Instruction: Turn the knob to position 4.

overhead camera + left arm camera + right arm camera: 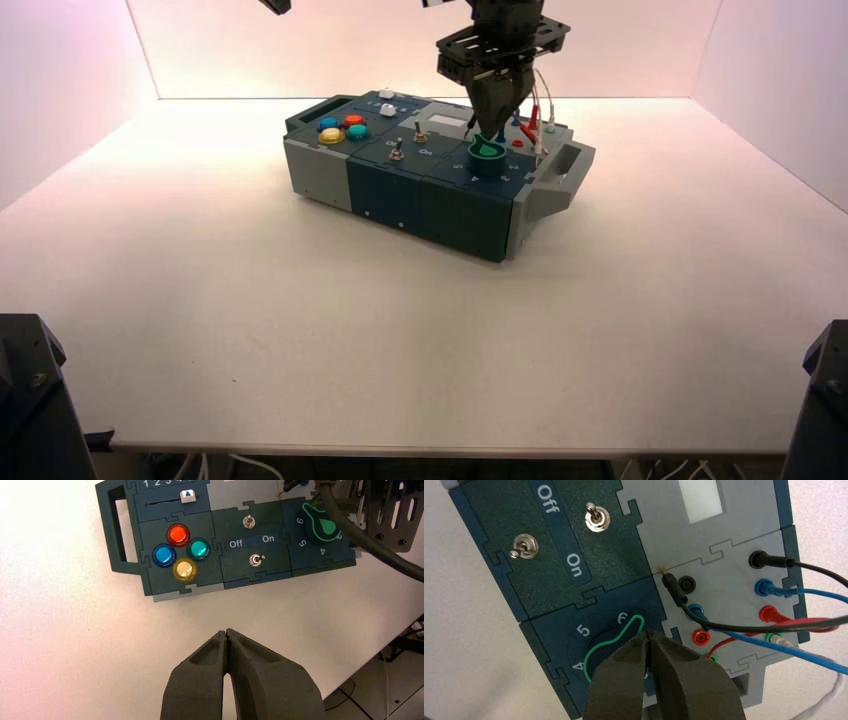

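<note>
Closed right gripper above the knob

Dark blue-and-grey slab-shaped box (430,205); over its right end, the right gripper (649,632), fingertips together. The left gripper (226,631) idles well apart. The green-outlined teardrop knob (487,150) lies below the right gripper and slightly robotward, long axis pointing away and leftward, tip just past 6.
</note>
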